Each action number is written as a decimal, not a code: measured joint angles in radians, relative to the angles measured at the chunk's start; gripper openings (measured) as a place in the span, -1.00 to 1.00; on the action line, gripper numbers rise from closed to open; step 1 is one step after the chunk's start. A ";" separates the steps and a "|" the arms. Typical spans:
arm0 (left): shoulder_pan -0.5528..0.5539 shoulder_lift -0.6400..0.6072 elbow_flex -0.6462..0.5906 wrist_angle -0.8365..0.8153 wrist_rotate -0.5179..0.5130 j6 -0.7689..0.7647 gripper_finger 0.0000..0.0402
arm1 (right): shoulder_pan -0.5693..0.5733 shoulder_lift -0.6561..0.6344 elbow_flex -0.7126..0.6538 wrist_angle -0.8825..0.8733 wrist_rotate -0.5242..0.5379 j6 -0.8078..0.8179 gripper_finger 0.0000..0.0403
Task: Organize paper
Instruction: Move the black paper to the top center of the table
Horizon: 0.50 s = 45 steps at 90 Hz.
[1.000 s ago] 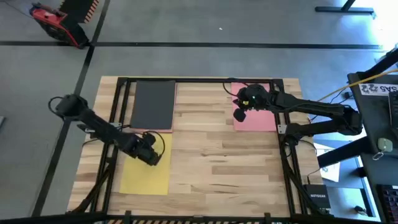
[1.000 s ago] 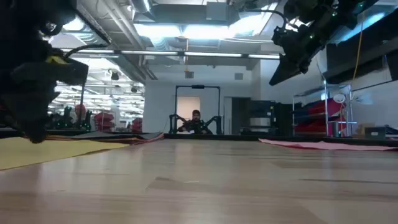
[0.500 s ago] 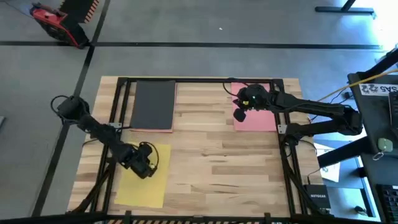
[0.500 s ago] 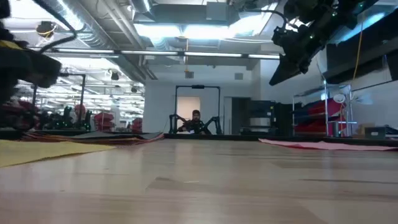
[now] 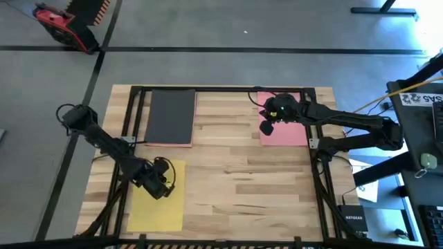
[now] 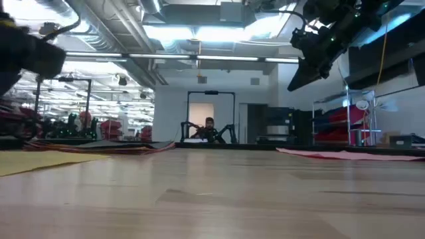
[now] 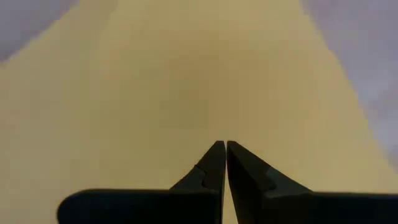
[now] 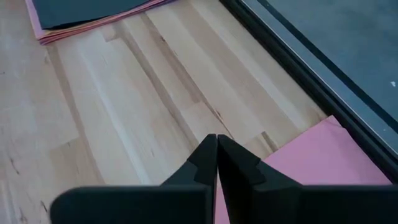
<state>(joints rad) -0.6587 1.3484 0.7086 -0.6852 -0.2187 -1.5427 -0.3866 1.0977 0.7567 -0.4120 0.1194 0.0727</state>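
Note:
A yellow sheet of paper (image 5: 154, 207) lies flat at the table's near left, also seen in the low view (image 6: 40, 161). My left gripper (image 5: 163, 187) stands over its far right part, shut, with its tips (image 7: 224, 144) just above the yellow. At the far left a black sheet (image 5: 172, 114) tops a stack with a pink edge showing (image 8: 93, 28). A pink sheet (image 5: 287, 130) lies flat at the far right. My right gripper (image 5: 268, 126) hangs shut (image 8: 216, 138) well above that sheet's left edge (image 6: 319, 46), holding nothing. My left gripper holds its shut fingertips just above the yellow sheet's upper face (image 7: 224, 132), over the sheet's far right part. The fingers come from above, slanting down. The sheet lies flat on the table under them.
Dark frame rails (image 5: 136, 131) run along the table's left, right and far edges. Bare wood (image 5: 239, 183) lies between the sheets in the middle and near right. A person (image 6: 209, 126) stands far off in the room behind the table.
My left gripper has gone toward the table's near edge and a little to the left, fingers shut. The yellow sheet has slid with it along the table, still flat, and now reaches close to the near edge.

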 joint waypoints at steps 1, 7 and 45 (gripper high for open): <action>0.004 -0.005 0.000 0.002 -0.003 0.013 -1.00 | 0.000 0.000 0.000 0.000 0.000 0.000 -1.00; 0.032 -0.028 0.000 0.007 -0.024 0.096 -1.00 | 0.000 0.000 0.000 0.001 0.000 0.000 -1.00; 0.352 -0.084 0.000 0.023 -0.055 0.705 -0.86 | 0.000 0.000 0.000 0.000 0.000 0.000 -1.00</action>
<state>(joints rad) -0.3065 1.2644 0.7090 -0.6627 -0.2739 -0.8374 -0.3866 1.0977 0.7567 -0.4118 0.1195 0.0727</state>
